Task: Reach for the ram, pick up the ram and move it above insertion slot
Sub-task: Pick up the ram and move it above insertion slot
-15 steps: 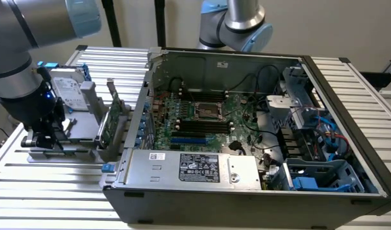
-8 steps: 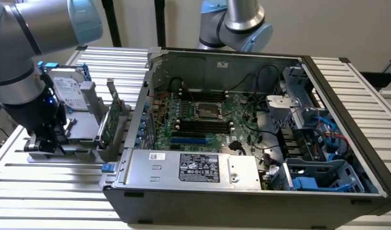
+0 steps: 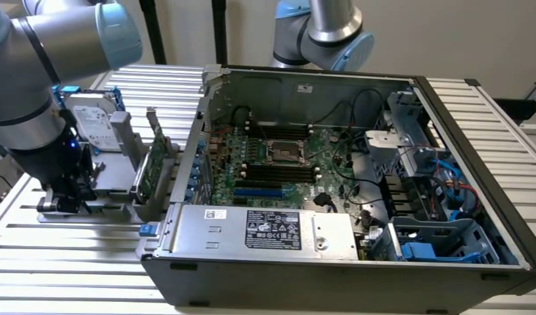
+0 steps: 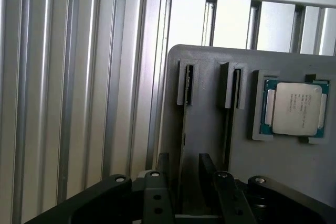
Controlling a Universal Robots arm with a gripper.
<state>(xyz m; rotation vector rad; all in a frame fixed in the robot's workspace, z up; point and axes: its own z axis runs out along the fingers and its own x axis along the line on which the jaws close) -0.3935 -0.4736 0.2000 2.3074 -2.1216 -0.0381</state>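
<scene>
Shows the gripper [image 4: 184,162], fingers [image 4: 164,167] apart, straddling the ram [image 4: 181,119] edge-on in a grey holder [image 4: 207,124]. Shows a silver processor [image 4: 295,108] alongside, ribbed table [image 4: 79,77] beneath.

Hand [image 4: 182,167] low in grey holder [image 4: 210,129]. Hard drive [image 3: 94,128] close on far side, upright expansion card [image 3: 150,174] between hand and case [image 3: 194,151]. Way up from holder open; bare tabletop [image 3: 75,262] on near side; case open on top.

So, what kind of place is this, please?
Probably a robotics lab bench for computer assembly: an open dark grey metal computer case lies on a ribbed aluminium table, a grey-and-blue robot arm reaches beside it, and a grey fixture plate holds a silver square processor chip.
</scene>
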